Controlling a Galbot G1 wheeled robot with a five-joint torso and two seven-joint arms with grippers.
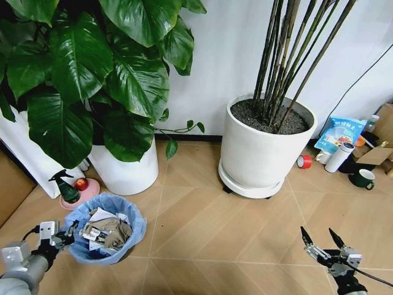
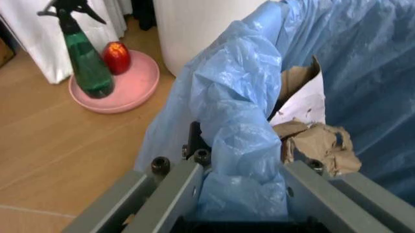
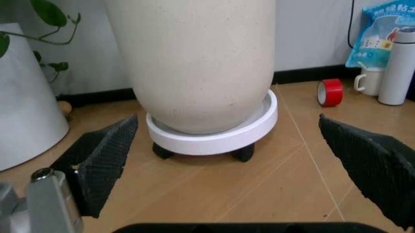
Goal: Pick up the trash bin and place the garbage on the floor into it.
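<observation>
The trash bin [image 1: 137,226], small and lined with a crinkled light-blue bag, stands on the floor [image 1: 215,230] at the lower left. Crumpled brown and white garbage [image 1: 107,232] lies inside it. My left gripper [image 1: 69,236] is at the bin's near-left rim. In the left wrist view its fingers [image 2: 178,187] are shut on the bunched bag rim [image 2: 240,111], with brown paper garbage [image 2: 318,143] just beyond. My right gripper [image 1: 323,241] hovers open low at the right, holding nothing. In the right wrist view the right gripper [image 3: 227,141] faces the big pot's base.
A big white pot [image 1: 265,147] of tall stems stands on a wheeled saucer at centre right. A second white pot [image 1: 126,169] with broad leaves stands behind the bin. A green spray bottle [image 1: 66,187] stands on a pink dish. A red tape roll [image 1: 304,161], cups and a blue bag sit far right.
</observation>
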